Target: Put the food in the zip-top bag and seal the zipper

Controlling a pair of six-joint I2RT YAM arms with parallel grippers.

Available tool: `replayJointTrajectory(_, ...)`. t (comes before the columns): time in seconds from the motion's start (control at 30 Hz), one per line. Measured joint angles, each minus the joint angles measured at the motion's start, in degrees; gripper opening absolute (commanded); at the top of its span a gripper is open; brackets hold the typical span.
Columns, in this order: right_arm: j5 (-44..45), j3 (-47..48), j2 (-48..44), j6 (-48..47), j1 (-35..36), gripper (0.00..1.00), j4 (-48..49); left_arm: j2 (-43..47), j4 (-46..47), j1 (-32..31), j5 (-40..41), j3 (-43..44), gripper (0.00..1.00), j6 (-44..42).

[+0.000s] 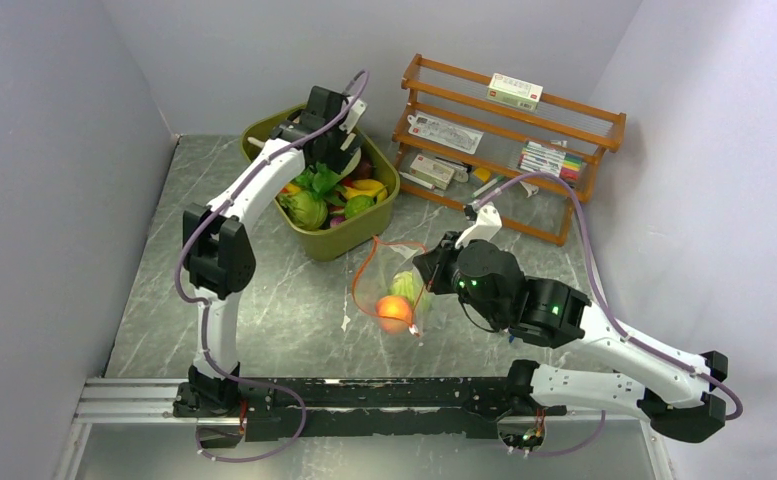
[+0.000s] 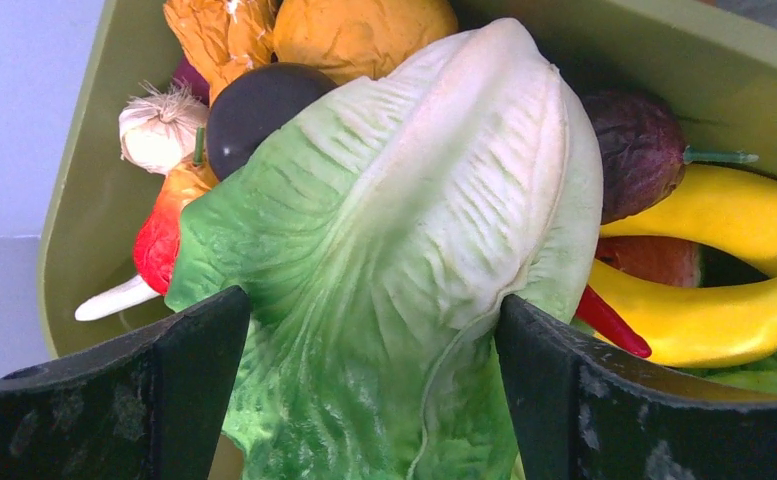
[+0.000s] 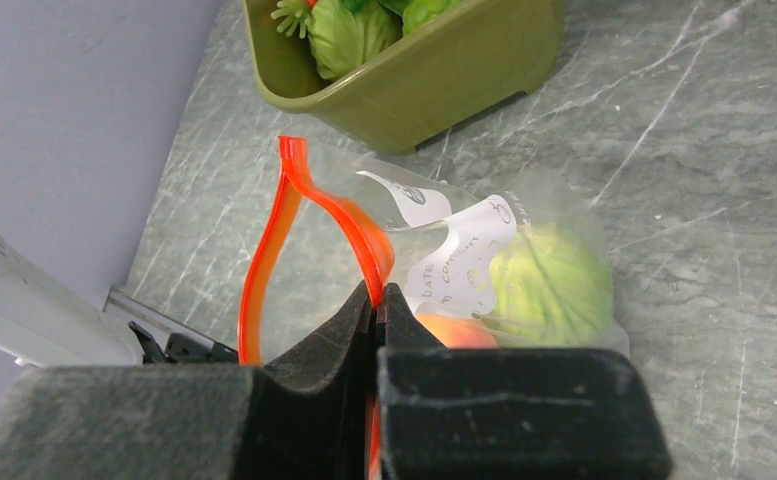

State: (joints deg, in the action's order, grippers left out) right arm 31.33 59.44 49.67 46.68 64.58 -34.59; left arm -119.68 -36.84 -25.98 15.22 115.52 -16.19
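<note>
A leafy green lettuce (image 2: pixel 394 250) lies on top of the food in the olive tub (image 2: pixel 94 200). My left gripper (image 2: pixel 374 340) is open, one finger on each side of the lettuce, the right finger at its edge. Around it lie a dark purple ball (image 2: pixel 254 100), a garlic bulb (image 2: pixel 159 125) and yellow bananas (image 2: pixel 724 260). The zip-top bag (image 3: pixel 444 220) stands on the table with a green cabbage (image 3: pixel 549 285) and a peach (image 3: pixel 454 332) inside. My right gripper (image 3: pixel 377 295) is shut on the orange-red zipper (image 3: pixel 264 250), and the mouth gapes in a loop.
The olive tub (image 1: pixel 364 238) sits at the back centre, just behind the bag (image 1: pixel 389 290). A wooden rack (image 1: pixel 509 140) with boxes and pens stands at the back right. Grey walls close in on both sides. My left gripper (image 1: pixel 326 160) is down in the tub.
</note>
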Motion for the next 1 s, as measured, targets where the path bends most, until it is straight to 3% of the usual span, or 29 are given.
replayJointTrajectory(0.33, 0.2, -0.5, -0.3, 0.0, 0.0, 0.00, 0.6, 3.3, 2.2, 0.0, -0.7, -4.7, 0.35, 2.4)
replayJointTrajectory(1.0, 0.1, -3.4, -0.8, 1.5, 0.0, 0.00, 2.0, 18.3, 1.9, 0.5, -3.9, -13.8, 0.35, 13.0)
